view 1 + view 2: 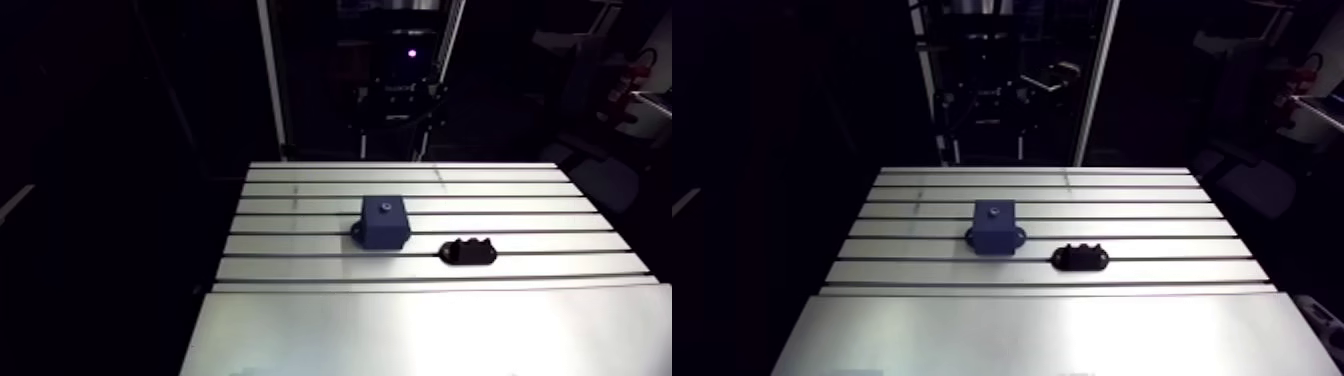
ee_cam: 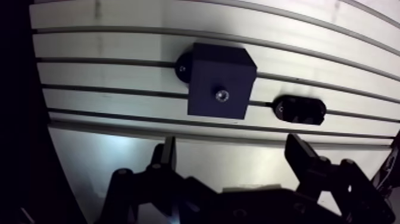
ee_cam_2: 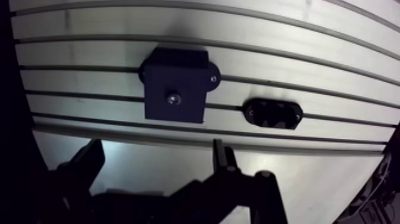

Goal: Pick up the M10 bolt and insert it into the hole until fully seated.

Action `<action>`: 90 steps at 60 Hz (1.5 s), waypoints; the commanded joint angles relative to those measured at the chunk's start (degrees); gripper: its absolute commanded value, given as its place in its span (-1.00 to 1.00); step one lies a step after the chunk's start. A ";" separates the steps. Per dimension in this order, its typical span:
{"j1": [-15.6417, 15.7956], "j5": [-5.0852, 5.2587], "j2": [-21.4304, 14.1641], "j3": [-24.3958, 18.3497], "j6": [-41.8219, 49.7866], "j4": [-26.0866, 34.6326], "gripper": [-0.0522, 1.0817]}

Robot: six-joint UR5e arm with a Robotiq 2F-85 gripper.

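Note:
A dark blue block (image 2: 218, 80) stands on the slotted table (image 2: 107, 71), with a small foot tab on each of two opposite sides. In the middle of its top face sits a small shiny round spot (image 2: 221, 94); I cannot tell whether it is a bolt head or a bare hole. My gripper (image 2: 235, 158) hangs above the plain front plate, short of the block, with both fingers (image 2: 167, 156) spread wide and nothing between them. No loose bolt shows on the table. In the arm view the block (image 1: 385, 222) stands mid-table and the gripper is out of frame.
Just beside the block, a low black holder (image 2: 300, 110) with rounded recesses lies along a slot; it also shows in the arm view (image 1: 468, 251). A broad smooth plate (image 1: 420, 330) forms the table's front part. Past the table's edges the surroundings are dark.

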 commanded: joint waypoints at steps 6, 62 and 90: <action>0.41 0.22 -3.41 -10.19 1.27 11.13 -0.90; 0.34 0.22 -13.65 -7.36 0.13 10.91 -0.90; 0.43 0.14 -13.65 -7.37 0.22 11.01 -0.90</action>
